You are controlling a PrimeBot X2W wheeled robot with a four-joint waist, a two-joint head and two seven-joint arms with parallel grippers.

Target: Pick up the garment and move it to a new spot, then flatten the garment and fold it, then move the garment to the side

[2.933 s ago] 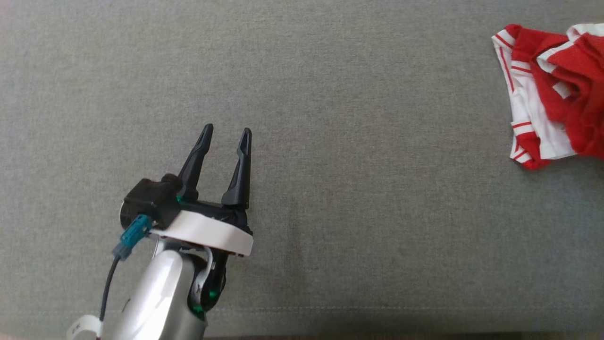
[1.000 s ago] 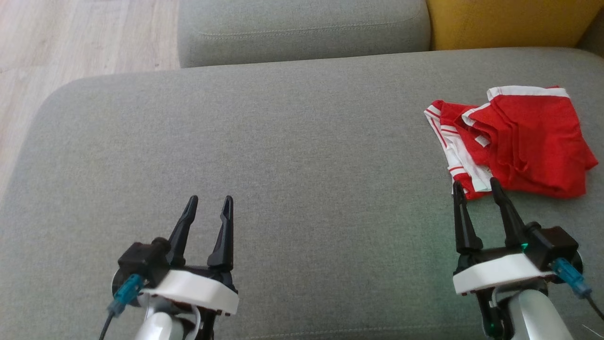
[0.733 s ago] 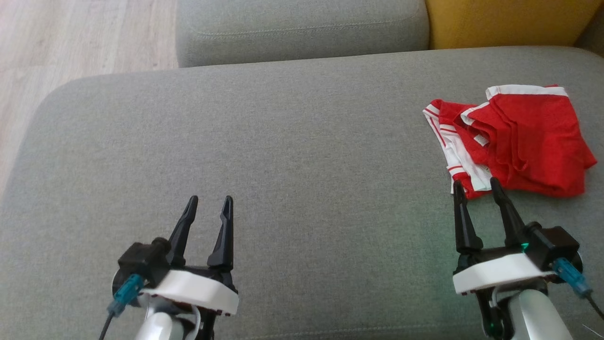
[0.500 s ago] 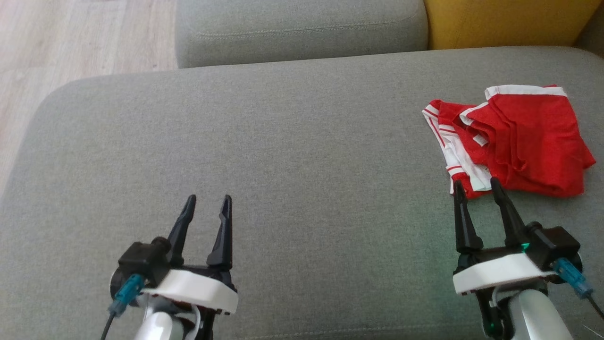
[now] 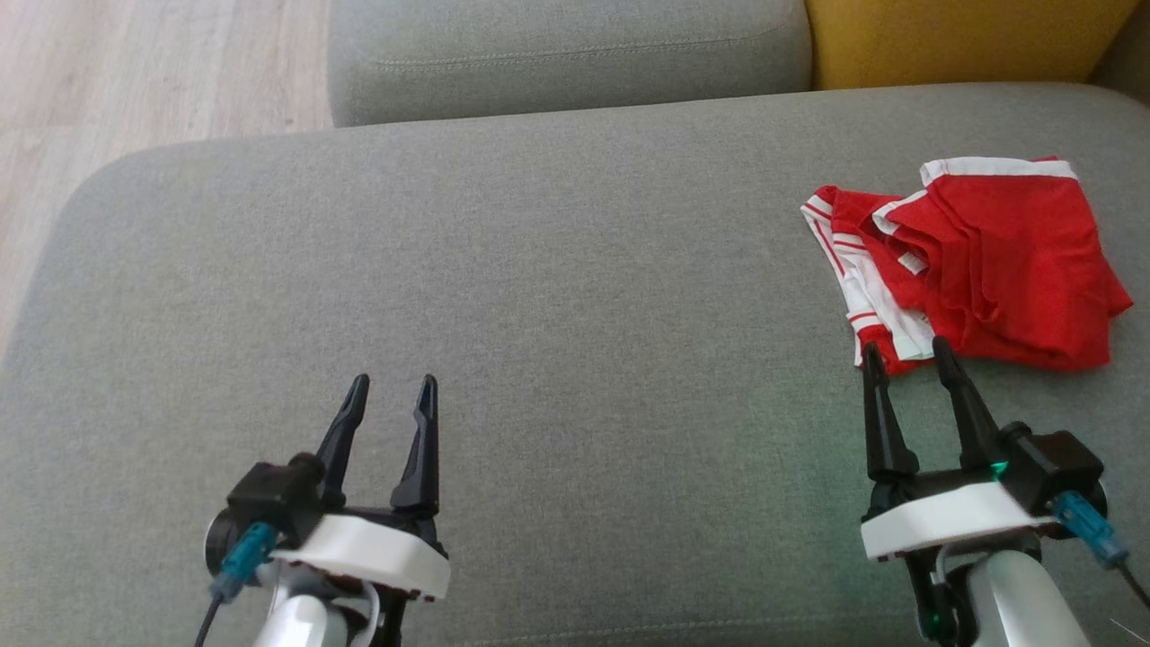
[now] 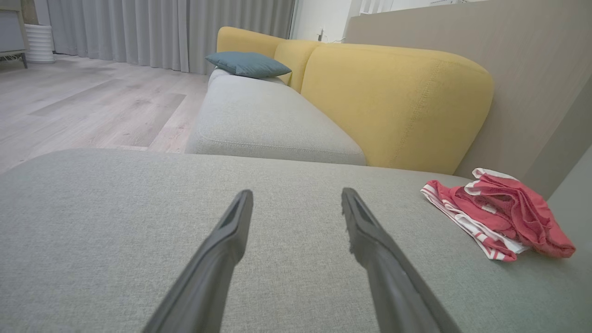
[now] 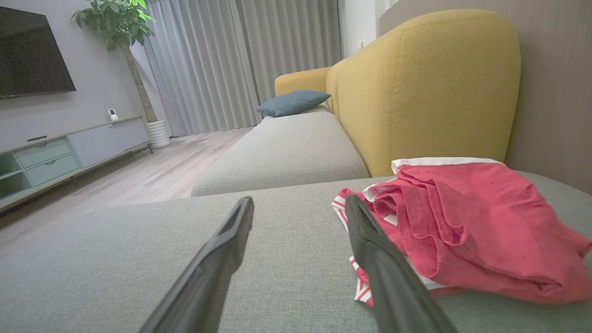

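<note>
A red garment [image 5: 988,261] with white stripes lies loosely folded at the right side of the grey sofa seat [image 5: 539,296]. My right gripper [image 5: 906,353] is open, its fingertips just short of the garment's near left corner, nothing between them. In the right wrist view the garment [image 7: 467,226] lies just right of my right gripper [image 7: 299,203]. My left gripper [image 5: 393,388] is open and empty over bare cushion at the lower left. From the left wrist, the garment [image 6: 499,212] shows far to the right of my left gripper [image 6: 297,196].
A second grey seat cushion [image 5: 566,54] lies beyond the seat, with a yellow backrest [image 5: 952,36] to its right. Wooden floor [image 5: 135,72] shows past the seat's left edge. A teal pillow [image 6: 247,64] rests far down the sofa.
The head camera tilted up since the oldest frame, bringing both grippers and the whole garment into view. Over the last second nothing has visibly moved beyond a slight drift of the view.
</note>
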